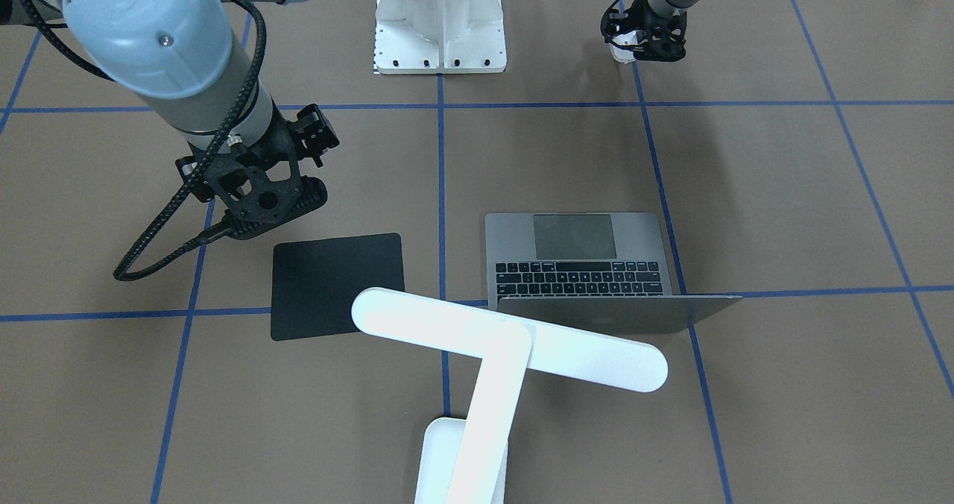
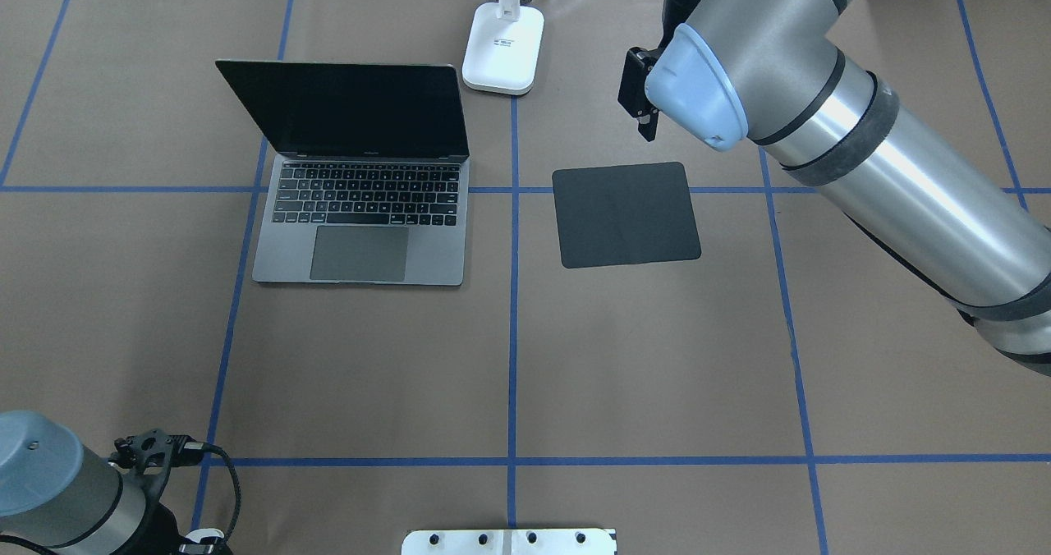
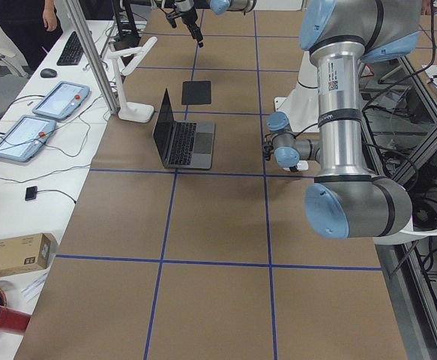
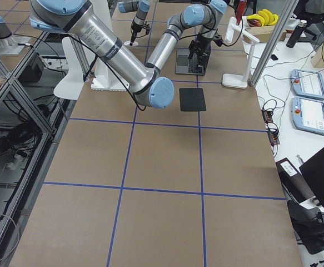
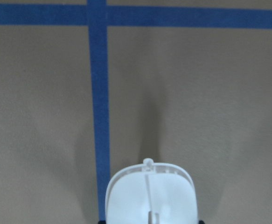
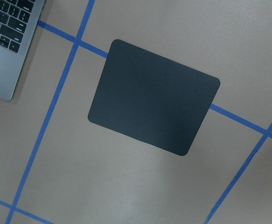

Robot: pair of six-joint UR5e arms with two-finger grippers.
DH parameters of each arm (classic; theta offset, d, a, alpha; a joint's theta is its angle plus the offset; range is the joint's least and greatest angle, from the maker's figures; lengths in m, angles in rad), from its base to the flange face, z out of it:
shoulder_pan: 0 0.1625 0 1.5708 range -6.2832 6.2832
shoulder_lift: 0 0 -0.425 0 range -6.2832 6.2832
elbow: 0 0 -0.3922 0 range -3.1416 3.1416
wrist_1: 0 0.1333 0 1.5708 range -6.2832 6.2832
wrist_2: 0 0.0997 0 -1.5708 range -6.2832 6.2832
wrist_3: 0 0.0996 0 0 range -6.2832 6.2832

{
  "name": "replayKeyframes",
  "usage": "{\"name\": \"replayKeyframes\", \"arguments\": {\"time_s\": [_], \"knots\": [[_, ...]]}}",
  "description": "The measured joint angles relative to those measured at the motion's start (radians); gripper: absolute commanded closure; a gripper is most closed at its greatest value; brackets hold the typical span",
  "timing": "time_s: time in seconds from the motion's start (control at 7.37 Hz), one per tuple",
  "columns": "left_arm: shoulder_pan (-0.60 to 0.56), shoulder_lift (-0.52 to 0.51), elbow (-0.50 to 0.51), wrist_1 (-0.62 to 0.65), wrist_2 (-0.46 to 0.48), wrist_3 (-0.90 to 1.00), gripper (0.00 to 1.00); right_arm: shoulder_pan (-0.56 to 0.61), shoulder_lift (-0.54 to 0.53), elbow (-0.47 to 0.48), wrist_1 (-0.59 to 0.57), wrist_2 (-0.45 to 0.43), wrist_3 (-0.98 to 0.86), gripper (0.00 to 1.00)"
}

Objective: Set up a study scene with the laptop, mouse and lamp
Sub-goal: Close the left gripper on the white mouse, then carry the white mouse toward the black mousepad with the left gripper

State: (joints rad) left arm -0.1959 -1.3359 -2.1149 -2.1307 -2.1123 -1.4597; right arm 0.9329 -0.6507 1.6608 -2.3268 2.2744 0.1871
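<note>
My L claw (image 1: 639,45) looks clamped on the mouse (image 5: 149,196), well apart from the laptop (image 2: 361,210). R claw (image 1: 279,206) hangs near the pad (image 6: 154,95) beside the laptop; how far open, can't tell.

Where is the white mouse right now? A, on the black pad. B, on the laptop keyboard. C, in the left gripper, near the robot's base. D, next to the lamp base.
C: the mouse sits in the left gripper at the robot's end of the table, and the black pad has nothing on it.
</note>
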Motion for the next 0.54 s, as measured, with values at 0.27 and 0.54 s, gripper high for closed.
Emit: {"name": "replayKeyframes", "arguments": {"time_s": [0.27,0.54], "knots": [[-0.064,0.002,-0.066,0.0,-0.005,0.0,0.38,0.001,-0.034,0.045,0.0,-0.001,0.0,0.0],[-0.183,-0.037,-0.085,0.0,-0.057,0.009,0.39,0.004,-0.065,0.082,0.0,-0.001,0.0,0.0]]}}
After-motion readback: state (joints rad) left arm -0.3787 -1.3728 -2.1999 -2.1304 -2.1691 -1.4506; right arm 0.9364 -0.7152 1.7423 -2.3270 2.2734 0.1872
